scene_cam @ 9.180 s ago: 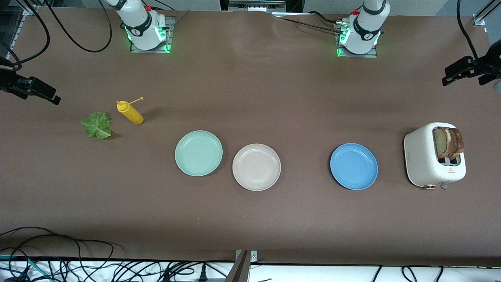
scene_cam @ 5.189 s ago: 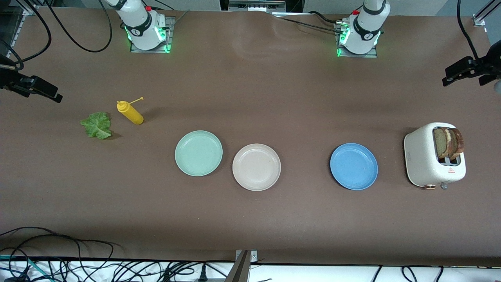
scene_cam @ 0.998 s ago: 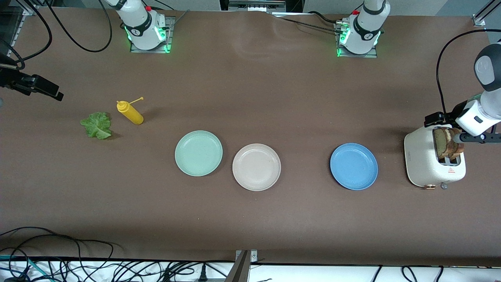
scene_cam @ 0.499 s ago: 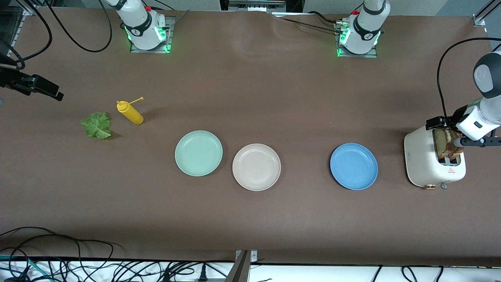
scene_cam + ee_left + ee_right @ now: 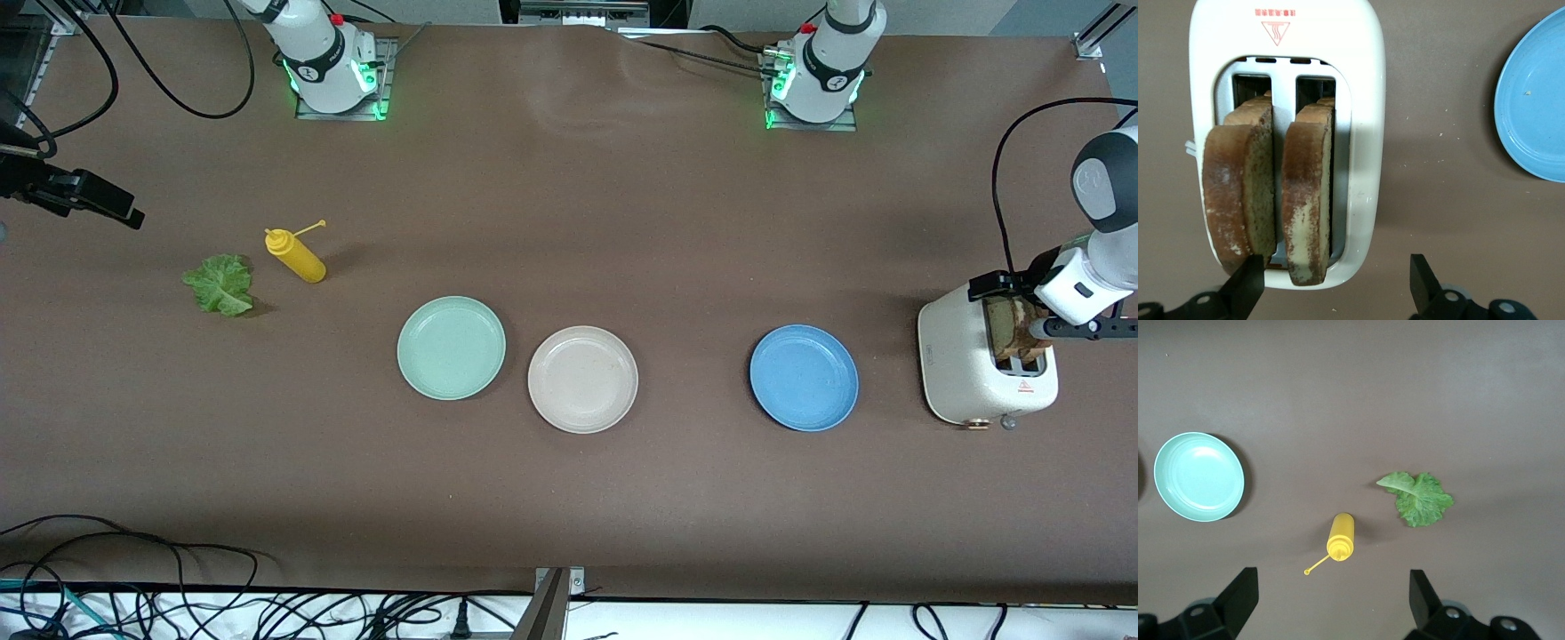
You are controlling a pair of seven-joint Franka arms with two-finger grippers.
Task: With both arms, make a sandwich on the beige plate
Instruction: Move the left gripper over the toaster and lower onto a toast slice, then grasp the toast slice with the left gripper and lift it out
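The left gripper hangs open over the white toaster at the left arm's end of the table, its fingers straddling only the one nearer the blue plate of the two bread slices that stand upright in the slots, neither slice gripped. Beside the toaster, toward the table's middle, lies a blue plate, then the bare beige plate next to a mint-green plate. The right gripper waits open above the right arm's end, over a lettuce leaf and a yellow squeeze bottle lying near each other.
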